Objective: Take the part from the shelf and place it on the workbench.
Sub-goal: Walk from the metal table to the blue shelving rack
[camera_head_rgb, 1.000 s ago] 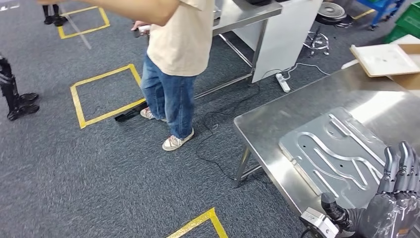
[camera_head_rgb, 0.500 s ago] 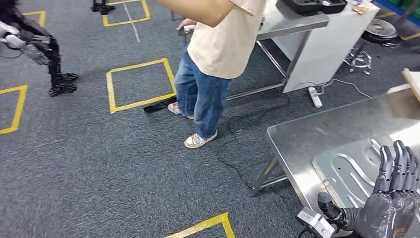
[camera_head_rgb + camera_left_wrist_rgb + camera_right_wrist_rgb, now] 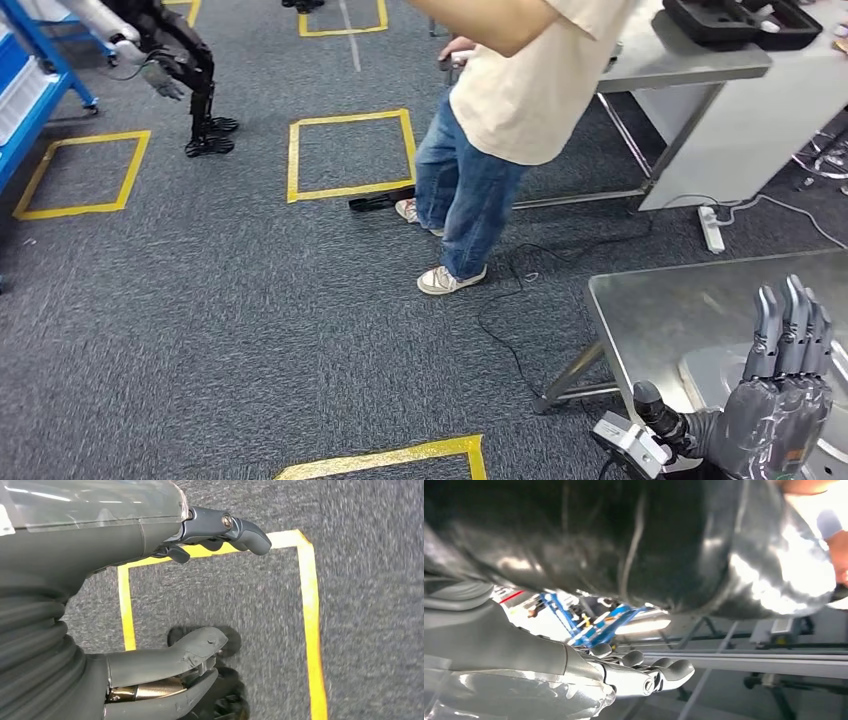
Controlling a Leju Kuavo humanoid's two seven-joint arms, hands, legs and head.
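Head view shows the right hand (image 3: 775, 400) open and empty above the shiny steel desk (image 3: 660, 310), the embossed grey metal part (image 3: 835, 385) resting there, seemingly delivered. Left hand (image 3: 200, 595) hangs empty, fingers loosely apart, over carpet.

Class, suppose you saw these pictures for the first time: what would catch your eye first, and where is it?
A person in a cream shirt and jeans stands mid-floor on grey carpet. At lower right, the robot's right hand is raised, fingers up, over a steel workbench. Yellow tape squares mark the floor.

The right hand (image 3: 574, 675) reaches in with nothing in it, fingers (image 3: 674, 670) lightly curled. A dark, glossy surface (image 3: 624, 540) (blurred) looms beside it. Beyond stands a blue frame (image 3: 594, 625).
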